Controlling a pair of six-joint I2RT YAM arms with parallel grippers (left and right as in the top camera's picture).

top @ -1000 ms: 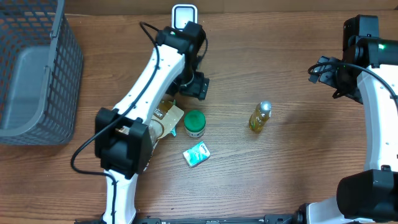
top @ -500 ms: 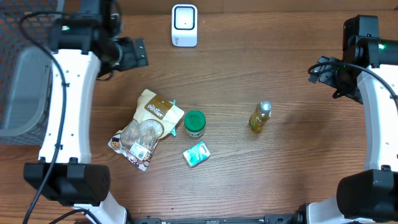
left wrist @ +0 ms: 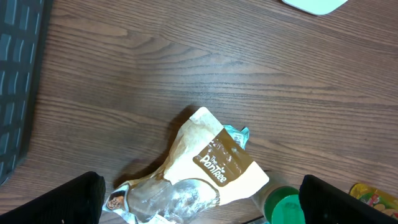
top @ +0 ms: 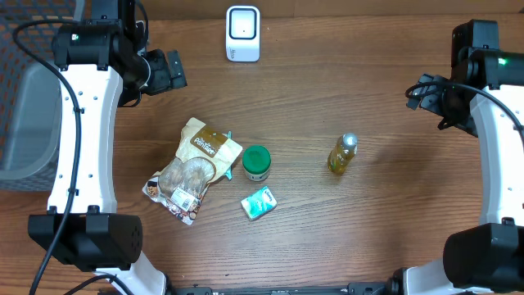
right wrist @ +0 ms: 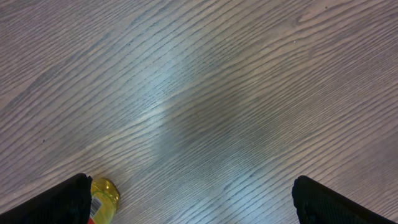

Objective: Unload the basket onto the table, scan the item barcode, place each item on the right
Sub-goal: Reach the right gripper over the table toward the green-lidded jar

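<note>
Several items lie mid-table: a tan snack bag (top: pixel 193 168), a green-lidded jar (top: pixel 256 162), a small teal pack (top: pixel 259 202) and a yellow bottle (top: pixel 342 153). The white scanner (top: pixel 242 33) stands at the back edge. My left gripper (top: pixel 168 71) hangs open and empty at the back left, behind the bag (left wrist: pixel 205 168) and the jar's lid (left wrist: pixel 283 208). My right gripper (top: pixel 426 94) is open and empty at the right, above bare wood. The bottle's end (right wrist: pixel 102 194) shows beside its left finger, with a barcode strip (right wrist: pixel 93 208) on the label.
A grey mesh basket (top: pixel 41 98) stands at the far left, close to the left arm; its wall (left wrist: pixel 18 74) fills the left edge of the left wrist view. A corner of the scanner (left wrist: pixel 314 5) shows at the top there.
The left arm has swung from over the bag near the scanner to the back left, its jaws opening wider. The bag now lies uncovered. The right arm has not moved.
</note>
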